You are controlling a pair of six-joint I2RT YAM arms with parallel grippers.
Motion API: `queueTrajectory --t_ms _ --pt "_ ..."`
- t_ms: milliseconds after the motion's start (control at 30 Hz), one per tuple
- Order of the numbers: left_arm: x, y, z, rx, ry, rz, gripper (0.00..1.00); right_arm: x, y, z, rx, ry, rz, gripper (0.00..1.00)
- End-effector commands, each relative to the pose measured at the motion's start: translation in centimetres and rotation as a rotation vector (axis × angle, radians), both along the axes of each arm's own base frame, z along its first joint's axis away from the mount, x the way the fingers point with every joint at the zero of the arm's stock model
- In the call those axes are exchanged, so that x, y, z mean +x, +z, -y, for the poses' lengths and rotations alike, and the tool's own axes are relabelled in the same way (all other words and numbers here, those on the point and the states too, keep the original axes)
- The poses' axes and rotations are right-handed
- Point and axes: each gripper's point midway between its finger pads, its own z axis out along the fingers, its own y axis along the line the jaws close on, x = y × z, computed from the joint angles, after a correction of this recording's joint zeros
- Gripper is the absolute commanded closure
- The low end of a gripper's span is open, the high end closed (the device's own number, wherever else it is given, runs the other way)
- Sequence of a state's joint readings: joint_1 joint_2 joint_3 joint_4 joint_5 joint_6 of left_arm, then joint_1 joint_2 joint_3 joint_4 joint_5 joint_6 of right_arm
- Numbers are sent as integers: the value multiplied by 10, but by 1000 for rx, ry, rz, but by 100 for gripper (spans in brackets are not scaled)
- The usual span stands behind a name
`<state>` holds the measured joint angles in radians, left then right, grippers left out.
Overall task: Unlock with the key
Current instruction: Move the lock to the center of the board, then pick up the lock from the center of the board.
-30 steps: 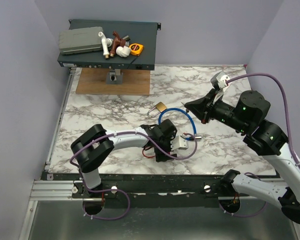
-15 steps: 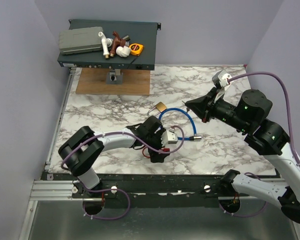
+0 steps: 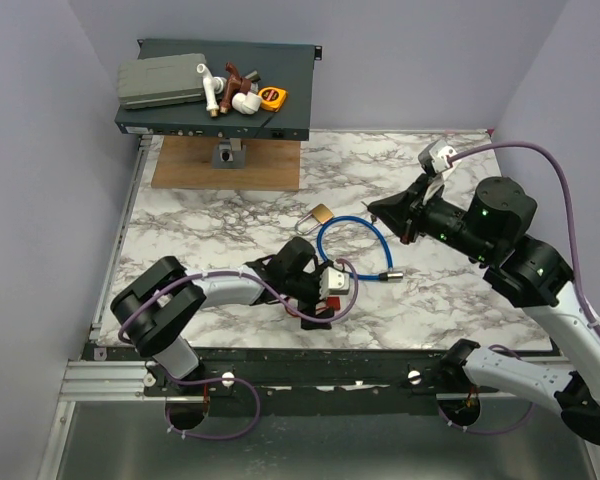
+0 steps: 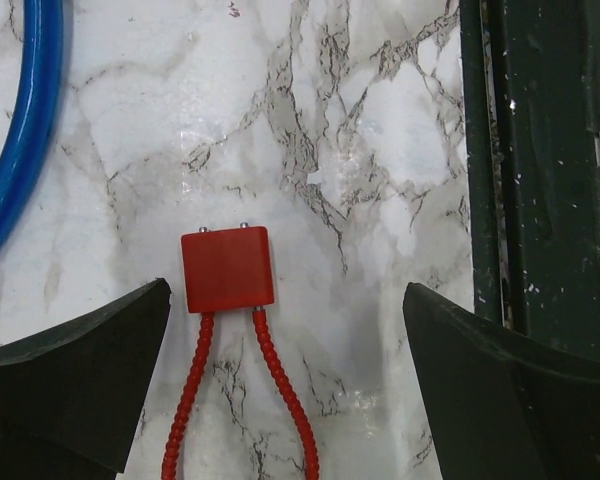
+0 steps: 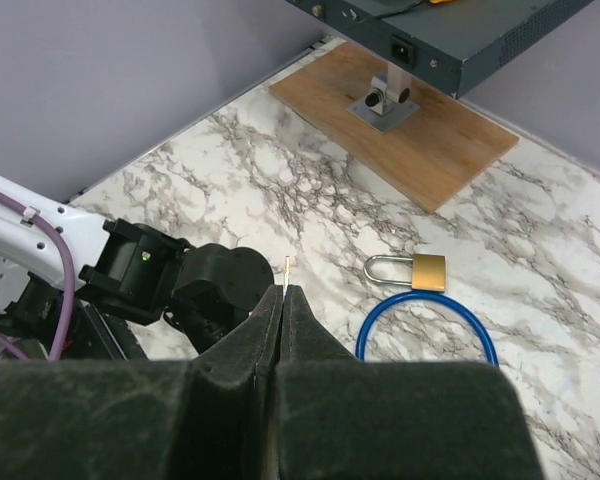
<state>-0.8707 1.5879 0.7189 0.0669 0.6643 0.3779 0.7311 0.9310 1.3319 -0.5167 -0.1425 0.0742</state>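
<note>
My right gripper is shut, and a thin metal blade, the key, pokes out past its fingertips. It hovers above the table right of the brass padlock, which lies flat against the blue cable lock. My left gripper is open and low over the marble near the front edge. Between its fingers, closer to the left one and touching neither, a small red block on a red beaded cord loop lies on the table. From above, that red block shows inside my left gripper.
A dark metal rail runs along the table's front edge, close to my left gripper. At the back left, a dark rack unit carrying several loose parts stands on a wooden board. Purple walls close in both sides.
My left gripper has opened slightly wider. The right gripper has shifted slightly, still shut.
</note>
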Motion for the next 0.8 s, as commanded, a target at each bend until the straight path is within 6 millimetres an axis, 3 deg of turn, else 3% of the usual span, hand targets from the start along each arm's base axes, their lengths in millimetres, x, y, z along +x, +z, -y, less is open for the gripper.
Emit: queueTrajectory --t_ms 0,233,300,400,567,667,733,767 --pt "17 0 13 -61 47 59 2 6 2 2 -11 -24 17 99" --pt "35 -18 15 -6 109 106 2 8 2 2 -15 -31 11 99" --pt "36 -25 13 13 105 126 7 8 5 3 -18 -34 17 99" --pt "32 -36 9 34 96 117 31 8 8 6 -25 -40 23 99" --pt "19 -44 6 42 83 122 62 8 10 10 -34 -51 34 99" --pt "8 -47 2 66 71 90 72 9 12 11 -40 -62 44 99" --pt "4 -50 0 81 79 83 87 9 12 12 -42 -64 47 99" --pt "4 -48 1 81 90 85 100 10 11 12 -43 -63 46 99"
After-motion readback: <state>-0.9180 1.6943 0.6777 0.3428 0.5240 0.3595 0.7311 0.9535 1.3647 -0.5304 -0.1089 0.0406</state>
